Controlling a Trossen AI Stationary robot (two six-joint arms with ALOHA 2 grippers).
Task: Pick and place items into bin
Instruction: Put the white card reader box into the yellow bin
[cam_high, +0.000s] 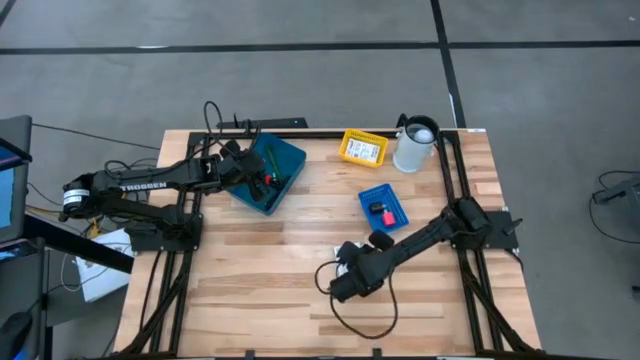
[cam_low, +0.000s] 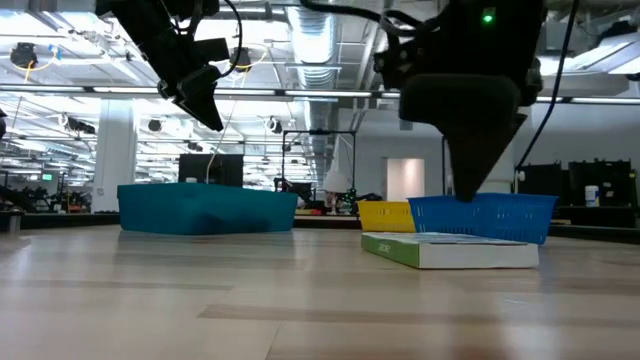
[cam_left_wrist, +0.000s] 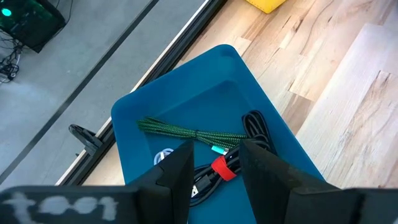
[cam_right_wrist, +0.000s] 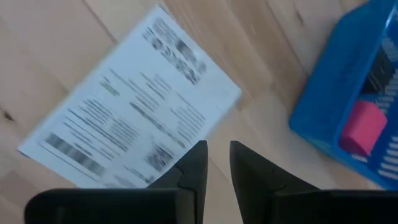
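— While the left gripper (cam_high: 262, 178) hangs over the teal bin (cam_high: 283, 155) at the table's far left, what lies under it?

— Inside that bin: a green braided cable (cam_left_wrist: 193, 132) stretched across the floor, a coiled black cord (cam_left_wrist: 256, 126) beside it, and a red band (cam_left_wrist: 224, 168) wrapped round the black cord. The left wrist view shows the 2 fingers (cam_left_wrist: 177, 177) standing apart with nothing between them; the red band shows through the gap, lower down in the bin.

— And the right gripper (cam_high: 342, 287)?

— It sits low near the table's middle front, over a white printed box (cam_right_wrist: 134, 115) lying flat on the wood. Its fingers (cam_right_wrist: 194, 165) are nearly together, with only a narrow slit between them, and they clamp nothing. The low view shows the box (cam_low: 450, 250) resting on the table with the gripper above it.

— Anything else nearby?

— A small blue basket (cam_high: 398, 208) just beside that box holds a pink block (cam_right_wrist: 360, 127) and a dark piece. Farther back stand a yellow basket (cam_high: 363, 148) with a printed card in it and a white jug (cam_high: 415, 145). The right arm's own black cable (cam_high: 365, 320) loops in the air over the wood near the front edge — below the right gripper in the high view.
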